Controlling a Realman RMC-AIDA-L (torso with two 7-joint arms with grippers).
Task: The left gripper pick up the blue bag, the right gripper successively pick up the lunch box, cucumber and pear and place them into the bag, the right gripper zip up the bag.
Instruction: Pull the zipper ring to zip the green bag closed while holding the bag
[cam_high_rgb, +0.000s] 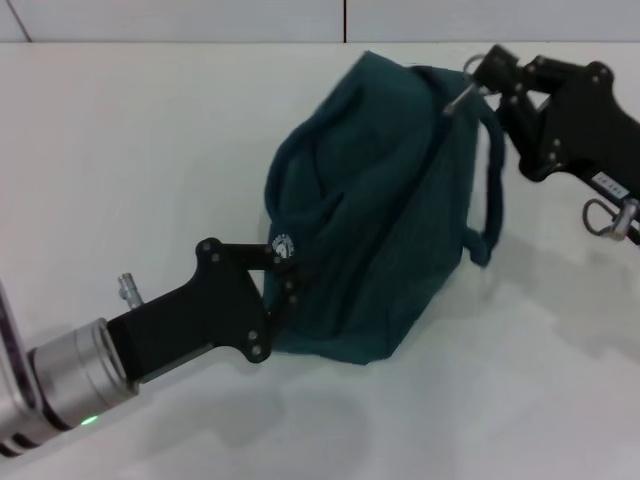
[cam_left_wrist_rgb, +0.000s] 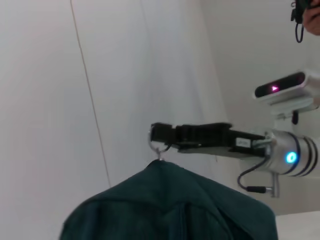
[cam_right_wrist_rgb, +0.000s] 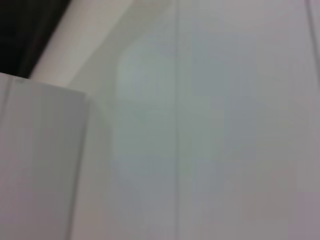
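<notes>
a plain white table (cam_high_rgb: 120, 150) carries the blue bag (cam_high_rgb: 380, 230), slumped near its far edge

- The left gripper (cam_high_rgb: 285, 275) reaches in from the near left, its fingers pinched tight on the blue bag (cam_high_rgb: 390, 230).
- The right gripper (cam_high_rgb: 478, 82) reaches in from the far right, fingers closed on the zipper ring (cam_left_wrist_rgb: 159, 148).

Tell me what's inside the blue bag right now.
The contents cannot be seen: the blue bag looks closed, bulging fabric covering everything. The right gripper holds the zipper ring at its far end; the left gripper grips the near side.
</notes>
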